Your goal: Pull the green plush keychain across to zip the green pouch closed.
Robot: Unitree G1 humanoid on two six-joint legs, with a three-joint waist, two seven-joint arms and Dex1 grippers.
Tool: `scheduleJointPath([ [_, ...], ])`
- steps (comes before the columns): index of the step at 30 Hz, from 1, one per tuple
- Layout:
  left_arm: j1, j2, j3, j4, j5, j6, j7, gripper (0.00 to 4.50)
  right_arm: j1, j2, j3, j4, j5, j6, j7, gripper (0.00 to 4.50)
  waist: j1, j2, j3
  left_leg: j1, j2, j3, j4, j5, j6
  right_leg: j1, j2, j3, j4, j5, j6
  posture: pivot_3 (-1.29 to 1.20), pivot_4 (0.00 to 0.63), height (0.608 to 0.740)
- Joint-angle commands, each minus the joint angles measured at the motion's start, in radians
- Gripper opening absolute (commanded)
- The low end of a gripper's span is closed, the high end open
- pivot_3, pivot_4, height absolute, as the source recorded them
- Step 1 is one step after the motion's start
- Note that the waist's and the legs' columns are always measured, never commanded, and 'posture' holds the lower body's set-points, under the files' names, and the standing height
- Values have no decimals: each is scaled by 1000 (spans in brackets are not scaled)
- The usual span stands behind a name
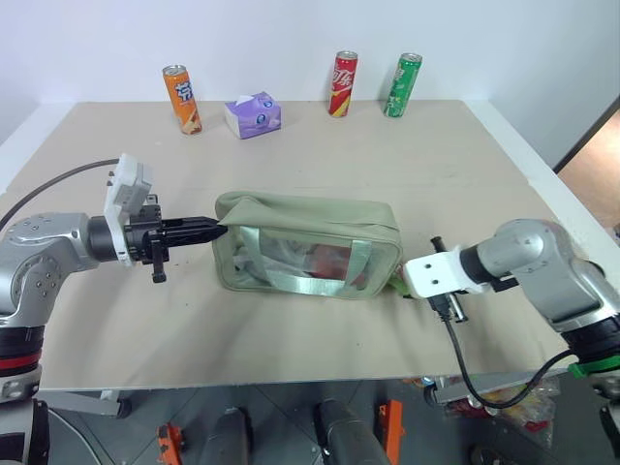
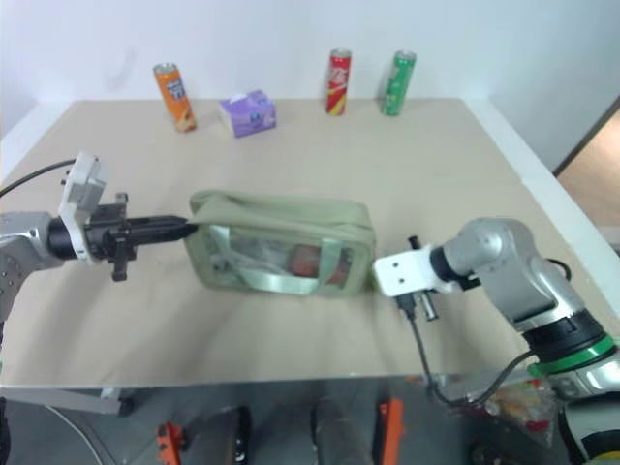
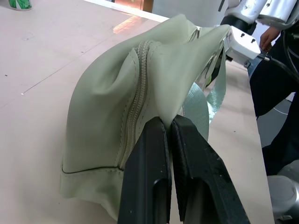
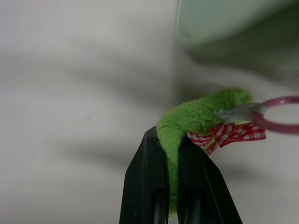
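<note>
Left tool (image 3: 169,128) pinches the pouch (image 1: 310,228) end, anchoring it; right tool (image 4: 172,149) pinches the keychain (image 4: 201,116) for the zip pull.

Beige table (image 1: 320,174), white wall (image 1: 291,29) behind, grey floor

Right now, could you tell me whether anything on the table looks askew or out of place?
All three cans stand upright. The green pouch is bunched at one end, pinched by the left gripper.
</note>
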State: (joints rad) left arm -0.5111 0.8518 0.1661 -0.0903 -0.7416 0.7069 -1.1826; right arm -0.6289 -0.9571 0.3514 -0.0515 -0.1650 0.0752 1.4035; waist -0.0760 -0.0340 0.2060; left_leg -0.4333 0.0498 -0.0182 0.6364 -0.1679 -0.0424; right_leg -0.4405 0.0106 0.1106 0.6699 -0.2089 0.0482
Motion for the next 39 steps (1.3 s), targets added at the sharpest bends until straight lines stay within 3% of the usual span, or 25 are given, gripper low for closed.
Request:
scheduleJointPath([
  [1,-4,5,33,-31,-19,2,11,0,-30,17,-44,37,41,51,-3,29,0,0,0,0,0,0,0,0,0,0,0,0,0,0,0,0,150,740],
  [11,5,7,36,-31,-23,-3,17,0,-152,-48,-249,135,323,235,133,29,0,0,0,0,0,0,0,0,0,0,0,0,0,0,0,0,150,740],
  [24,-18,-1,21,-16,-39,43,24,0,-164,-77,-309,117,475,391,106,4325,0,0,0,0,0,0,0,0,0,0,0,0,0,0,0,0,150,740],
  [26,-30,-4,28,-8,-51,75,41,0,-177,-79,-323,128,488,398,101,4425,0,0,0,0,0,0,0,0,0,0,0,0,0,0,0,0,150,740],
  [27,-33,-4,28,-4,-40,70,51,555,-188,-79,-330,138,491,405,95,4500,0,0,0,0,0,0,0,0,0,0,0,0,0,0,0,0,150,740],
  [29,-37,-3,30,6,-34,75,60,964,-200,-83,-339,154,487,399,85,4500,0,0,0,0,0,0,0,0,0,0,0,0,0,0,0,0,150,740],
  [39,-3,22,73,-12,-69,117,60,4456,-226,-102,-342,202,477,376,68,4500,-1,0,0,0,0,0,-1,0,0,-1,0,0,0,0,0,0,150,740],
])
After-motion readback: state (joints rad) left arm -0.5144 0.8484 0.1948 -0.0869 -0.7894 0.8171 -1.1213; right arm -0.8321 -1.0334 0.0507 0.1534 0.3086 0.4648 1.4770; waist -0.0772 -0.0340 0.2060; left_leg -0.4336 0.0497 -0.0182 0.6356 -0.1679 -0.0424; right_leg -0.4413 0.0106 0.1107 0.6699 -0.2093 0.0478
